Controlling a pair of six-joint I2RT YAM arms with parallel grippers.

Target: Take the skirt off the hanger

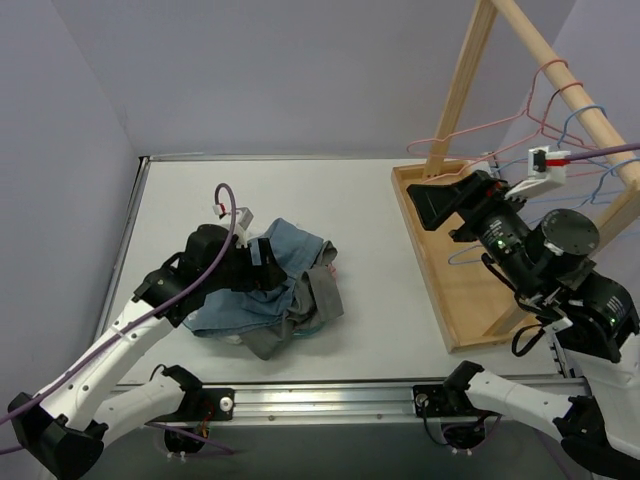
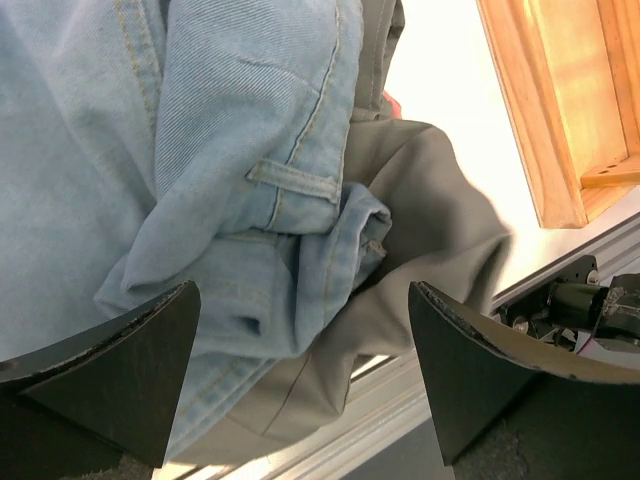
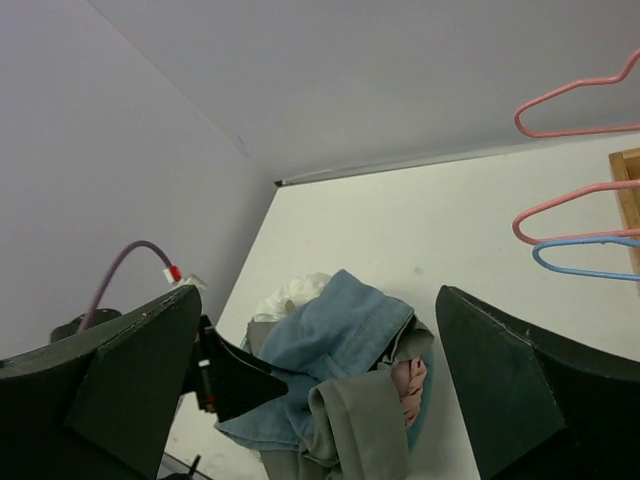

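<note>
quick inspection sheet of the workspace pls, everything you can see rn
surface: white table, bare apart from one heap of clothes and the wooden rack
job's things: denim garment crumpled on top of the heap, off the hangers; pink hanger and blue hanger hang bare on the wooden rack
clutter: grey garment, pink cloth and white cloth in the same heap
grippers: left gripper open over the denim; right gripper open, empty, up by the rack
cables: purple cable loops above the left wrist
surroundings: plain pale walls; metal rail along the near edge
</note>
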